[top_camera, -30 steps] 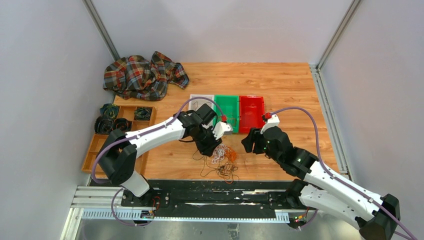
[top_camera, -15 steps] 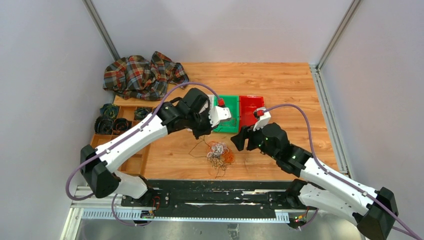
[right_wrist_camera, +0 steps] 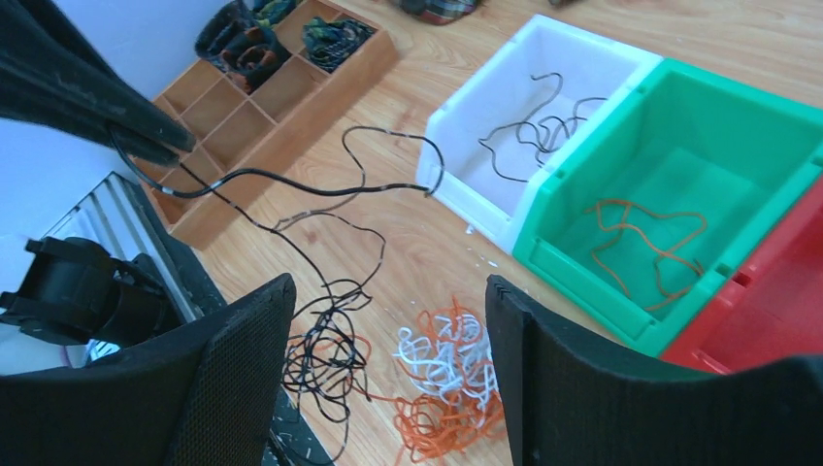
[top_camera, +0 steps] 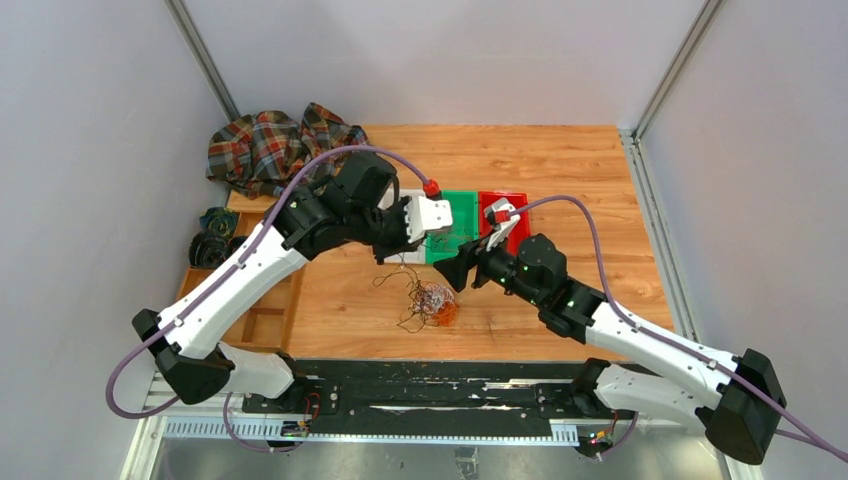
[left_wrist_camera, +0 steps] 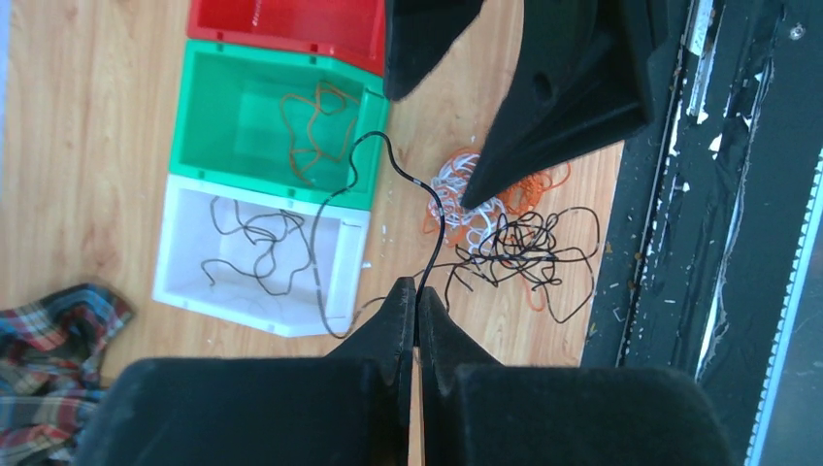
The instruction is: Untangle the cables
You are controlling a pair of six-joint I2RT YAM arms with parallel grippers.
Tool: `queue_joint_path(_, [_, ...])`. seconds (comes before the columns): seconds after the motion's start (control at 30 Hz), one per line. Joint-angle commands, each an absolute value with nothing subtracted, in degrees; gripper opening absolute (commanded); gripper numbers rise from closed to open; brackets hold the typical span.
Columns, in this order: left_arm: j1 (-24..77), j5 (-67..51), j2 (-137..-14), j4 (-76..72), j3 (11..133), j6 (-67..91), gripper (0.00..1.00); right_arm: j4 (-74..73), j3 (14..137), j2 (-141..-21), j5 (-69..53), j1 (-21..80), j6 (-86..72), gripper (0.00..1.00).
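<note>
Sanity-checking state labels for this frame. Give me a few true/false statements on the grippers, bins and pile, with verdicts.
1. The left gripper is shut on a black cable. True.
2. The right gripper is shut on a cable. False: it is open and holds nothing.
3. The green bin holds an orange cable. True.
4. The white bin holds white cables. False: it holds black cables.
5. The pile lies in the red bin. False: it lies on the table.
</note>
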State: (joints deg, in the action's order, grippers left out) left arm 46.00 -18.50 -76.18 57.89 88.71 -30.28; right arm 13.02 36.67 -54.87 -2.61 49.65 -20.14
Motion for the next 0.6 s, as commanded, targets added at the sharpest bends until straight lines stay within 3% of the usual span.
queue_joint_path(0.0, [46.5,-19.1,-75.0,59.6,93.5,-32.9,0.01,18.2,38.8,-56.1,-4.0,51.9,-19.2,0.72])
queue_joint_path(0.4, [46.5,-19.3,-76.4,59.5,101.4,-31.6,0.00,23.9,40.2,-61.5,-5.1,53.5,-24.7,0.69])
queue_joint_path(0.57, [46.5,-19.3,-75.9,59.6,102.8,-31.0,0.00,22.2,42.2,-66.1,-1.9,53.5,-25.1,0.56])
